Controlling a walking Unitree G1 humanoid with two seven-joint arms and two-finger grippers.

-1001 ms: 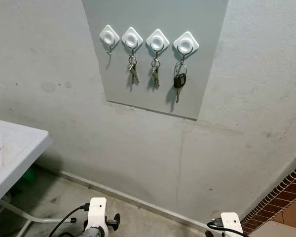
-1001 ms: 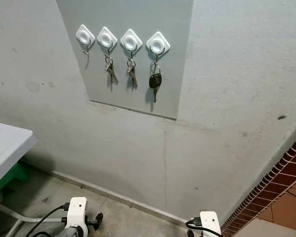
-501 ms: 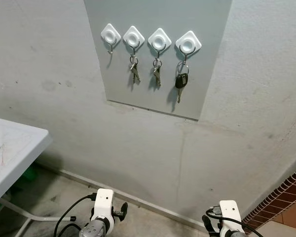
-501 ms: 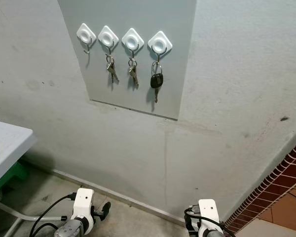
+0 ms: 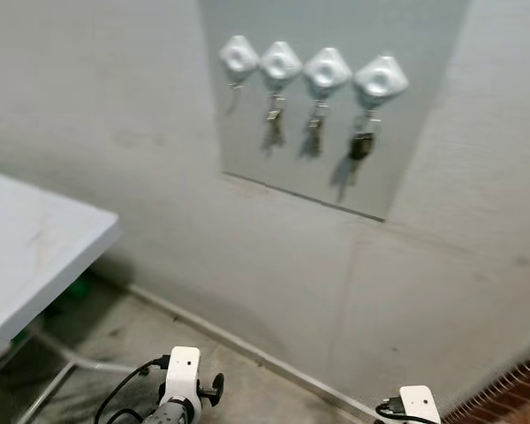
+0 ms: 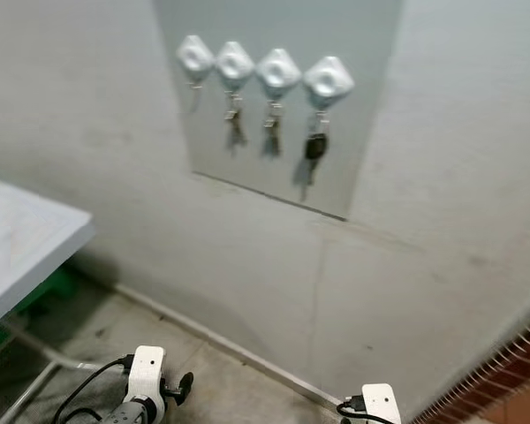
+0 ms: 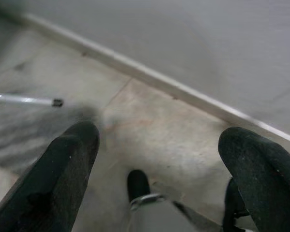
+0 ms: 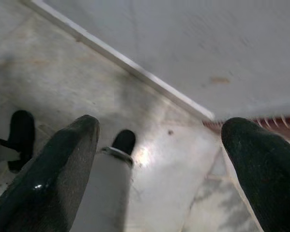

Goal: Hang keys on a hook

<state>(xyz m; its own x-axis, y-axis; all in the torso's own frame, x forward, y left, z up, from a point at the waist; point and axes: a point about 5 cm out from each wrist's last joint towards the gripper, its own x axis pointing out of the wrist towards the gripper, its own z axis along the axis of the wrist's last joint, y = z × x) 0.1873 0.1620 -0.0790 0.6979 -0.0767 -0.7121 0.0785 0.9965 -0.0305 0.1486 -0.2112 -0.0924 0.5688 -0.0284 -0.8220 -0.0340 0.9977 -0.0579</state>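
A grey panel point(image 5: 424, 132) on the wall carries four white diamond hooks. The leftmost hook point(image 5: 238, 57) is bare. Small key bunches point(image 5: 272, 124) point(image 5: 314, 132) hang from the two middle hooks, and a black-headed key point(image 5: 360, 146) hangs from the right hook point(image 5: 380, 79). The picture is blurred. Both arms hang low, their white wrists point(image 5: 178, 389) point(image 5: 415, 405) at the bottom edge. My left gripper point(image 7: 159, 159) is open over the concrete floor with nothing between its fingers. My right gripper point(image 8: 159, 159) is open too, near the foot of the wall.
A white folding table point(image 5: 26, 256) juts in at the left, with a metal leg point(image 5: 62, 353) and something green point(image 5: 71, 291) beneath it. A pale skirting point(image 5: 247, 349) runs along the wall base. Red brick tiles point(image 5: 512, 389) begin at the right.
The whole picture has slid right and blurred, and more of the table shows, so the camera has moved. Hooks and keys hang as before. Both grippers stay low.
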